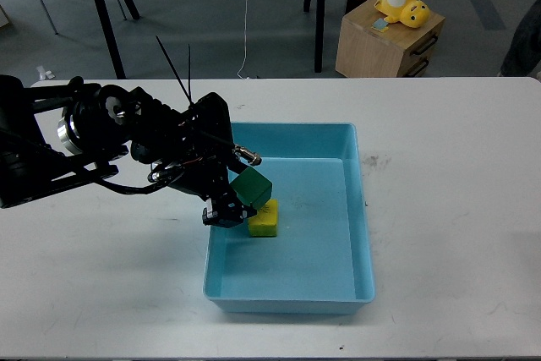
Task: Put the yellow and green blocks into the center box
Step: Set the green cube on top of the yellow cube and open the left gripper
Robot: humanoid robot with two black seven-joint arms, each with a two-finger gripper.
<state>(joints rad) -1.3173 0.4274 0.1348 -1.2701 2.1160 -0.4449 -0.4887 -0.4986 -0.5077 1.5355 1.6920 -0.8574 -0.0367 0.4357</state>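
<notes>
Over the left part of the large shallow light blue plastic tray [359, 209], the left gripper [235, 194] at the end of the black left arm is hanging with its two fingers clamped on the small dark green cube [252, 186] — the cube is sitting tilted between them, raised above the tray floor. Just below and beside it, the small bright yellow cube [265, 220] is resting on the tray floor near the left wall, and the green cube's lower edge is looking very close to the yellow one's top; whether the two are touching is not clear. Both cubes are lying within the tray's rim. The tray is sitting on the white table [456, 234], near its middle. Beyond the table's far edge, a yellow plush toy [403, 6] is lying on top of a wooden cabinet with black handles [380, 48] — well apart from the tray. The right gripper is not appearing anywhere in view.
</notes>
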